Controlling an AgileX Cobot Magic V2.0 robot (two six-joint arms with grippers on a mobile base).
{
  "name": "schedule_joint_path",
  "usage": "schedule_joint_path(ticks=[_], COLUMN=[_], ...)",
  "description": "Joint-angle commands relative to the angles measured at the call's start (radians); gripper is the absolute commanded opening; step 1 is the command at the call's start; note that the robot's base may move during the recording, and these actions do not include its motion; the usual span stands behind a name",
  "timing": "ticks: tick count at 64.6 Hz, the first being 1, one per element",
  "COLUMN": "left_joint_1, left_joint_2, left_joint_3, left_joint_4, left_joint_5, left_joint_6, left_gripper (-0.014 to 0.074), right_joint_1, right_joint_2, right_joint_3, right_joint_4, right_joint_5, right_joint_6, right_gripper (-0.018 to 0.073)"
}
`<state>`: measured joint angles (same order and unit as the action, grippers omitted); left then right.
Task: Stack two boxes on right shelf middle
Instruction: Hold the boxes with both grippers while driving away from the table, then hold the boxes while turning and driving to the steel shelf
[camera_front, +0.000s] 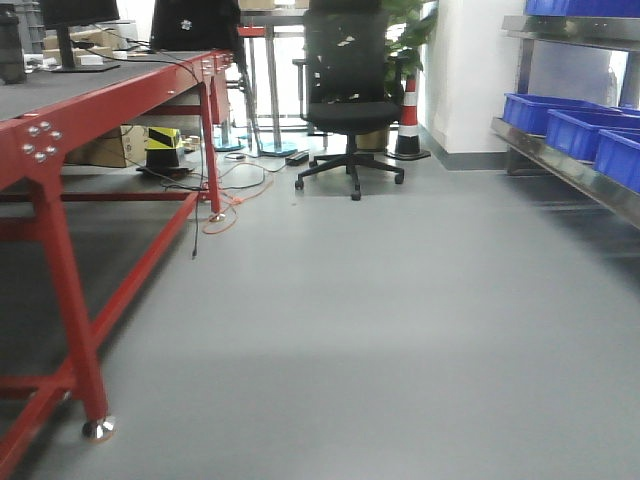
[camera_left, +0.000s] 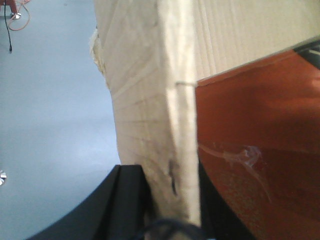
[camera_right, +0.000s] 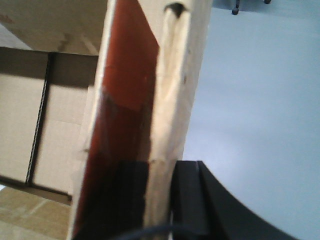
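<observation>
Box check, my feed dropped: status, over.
Left gripper, jaws shut on box edge. Right gripper same. Shelf ahead right, blue bins on visible tier.

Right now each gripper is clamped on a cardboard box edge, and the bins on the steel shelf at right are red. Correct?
One detail is wrong: the bins on the steel shelf are blue, not red, as the front-facing view shows. The rest holds: the left gripper and right gripper are each clamped on a cardboard box edge.
</observation>
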<state>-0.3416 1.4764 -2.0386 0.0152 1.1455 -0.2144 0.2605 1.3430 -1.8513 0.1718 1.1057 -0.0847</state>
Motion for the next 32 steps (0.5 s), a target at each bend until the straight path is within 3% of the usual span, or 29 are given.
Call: schedule_joint_path(ticks=[1,32], left_joint_1=[-0.003,-0.003], left_joint_2=[-0.013,-0.013], left_joint_3=[-0.014,-0.014], left_joint_4=[-0.026,-0.008], left_joint_5=[-0.072,-0.072], left_joint_6=[0.0,0.0], left_gripper=[-0.0111,-0.0111], right_joint_1=[-0.009,-0.009], right_joint_2=[-0.01,-0.01], right_joint_3=[-0.009,-0.009], right_joint_4=[-0.01,-0.01], right_joint_5=[-0.038,-0.038], right_joint_6=[-0.011,-0.011], right_gripper=[-0.0151,-0.0151])
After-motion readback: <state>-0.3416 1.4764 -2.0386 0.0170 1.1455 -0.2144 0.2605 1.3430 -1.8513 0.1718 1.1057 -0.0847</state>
